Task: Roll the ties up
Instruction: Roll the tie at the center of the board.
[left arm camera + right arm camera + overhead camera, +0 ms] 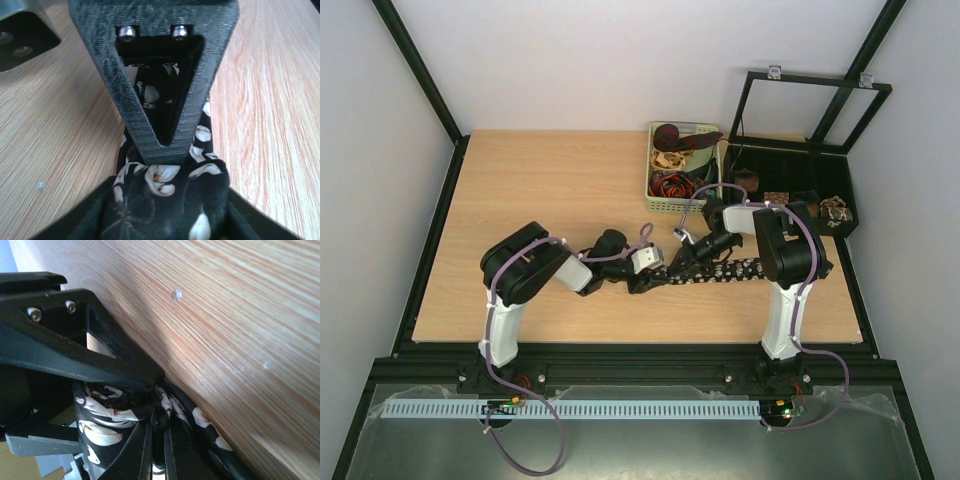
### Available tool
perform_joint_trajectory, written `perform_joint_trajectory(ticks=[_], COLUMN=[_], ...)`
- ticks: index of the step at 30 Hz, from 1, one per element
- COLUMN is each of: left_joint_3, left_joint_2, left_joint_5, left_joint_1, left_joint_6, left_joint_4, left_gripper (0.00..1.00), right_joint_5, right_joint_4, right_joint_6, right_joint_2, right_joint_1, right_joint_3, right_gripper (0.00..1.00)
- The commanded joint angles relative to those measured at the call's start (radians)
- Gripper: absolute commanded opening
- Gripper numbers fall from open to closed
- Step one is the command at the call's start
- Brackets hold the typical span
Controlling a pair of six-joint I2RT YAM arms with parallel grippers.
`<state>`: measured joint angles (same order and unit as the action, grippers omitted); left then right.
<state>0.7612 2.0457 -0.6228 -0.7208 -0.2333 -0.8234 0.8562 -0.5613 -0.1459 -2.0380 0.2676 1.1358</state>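
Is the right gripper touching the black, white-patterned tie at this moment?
Touching. In the right wrist view the right gripper is closed on the black tie, with a finger pressed straight onto its bunched fabric and no gap between them.

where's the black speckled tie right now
Top view: the black tie lies on the table right of centre, in front of the green basket, held by the left claw and right claw.

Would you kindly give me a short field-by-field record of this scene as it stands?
tie in work: black tie with white print, stretched on the table
left gripper: shut on the black tie's left end
right gripper: shut on the black tie, close beside the left
green basket: dark red and beige ties
black case: small rolled ties
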Motion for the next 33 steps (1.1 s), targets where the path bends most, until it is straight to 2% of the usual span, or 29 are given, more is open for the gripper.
perform_joint_trajectory(ticks=[1,3,5,7,9,11,19,24,27,28,30,31,33], left_joint_3=[0.011,-0.009,-0.028,-0.040,-0.039,-0.036,-0.007,-0.002,-0.005,-0.006,-0.007,-0.007,0.000], left_joint_2=[0.033,0.007,-0.016,-0.033,-0.040,-0.044,-0.035,-0.036,-0.041,-0.042,-0.045,-0.047,-0.050], left_joint_5=[0.056,0.105,0.137,0.161,0.178,0.195,0.225,0.231,0.234,0.233,0.232,0.234,0.224], left_joint_1=[-0.017,-0.017,-0.017,-0.017,-0.021,-0.024,-0.040,-0.043,-0.045,-0.046,-0.045,-0.045,-0.040], left_joint_6=[-0.021,-0.069,-0.116,-0.144,-0.164,-0.175,-0.207,-0.215,-0.222,-0.224,-0.232,-0.230,-0.219], left_joint_4=[0.049,0.097,0.149,0.195,0.233,0.256,0.308,0.321,0.328,0.330,0.332,0.330,0.333], left_gripper=[0.39,0.36,0.35,0.36,0.36,0.37,0.38,0.38,0.38,0.39,0.39,0.39,0.45], right_joint_5=[-0.196,-0.177,-0.138,-0.085,-0.028,0.017,0.028,-0.021,-0.073,-0.093,-0.123,-0.135,-0.137], right_joint_4=[0.040,-0.005,-0.058,-0.126,-0.172,-0.194,-0.188,-0.161,-0.141,-0.139,-0.142,-0.146,-0.150], right_joint_6=[-0.012,-0.009,-0.004,-0.019,0.001,0.025,0.083,0.115,0.139,0.143,0.139,0.138,0.136], right_joint_2=[-0.035,-0.024,-0.005,0.014,0.038,0.059,0.107,0.086,0.059,0.054,0.050,0.051,0.055], right_joint_1=[-0.004,-0.015,-0.033,-0.038,-0.035,-0.030,0.023,0.044,0.045,0.045,0.043,0.041,0.029], right_joint_3=[-0.011,0.021,0.056,0.088,0.092,0.081,0.054,0.052,0.058,0.060,0.061,0.057,0.043], right_gripper=[0.04,0.12,0.28,0.40,0.46,0.48,0.45,0.42,0.27,0.17,0.07,0.02,0.01])
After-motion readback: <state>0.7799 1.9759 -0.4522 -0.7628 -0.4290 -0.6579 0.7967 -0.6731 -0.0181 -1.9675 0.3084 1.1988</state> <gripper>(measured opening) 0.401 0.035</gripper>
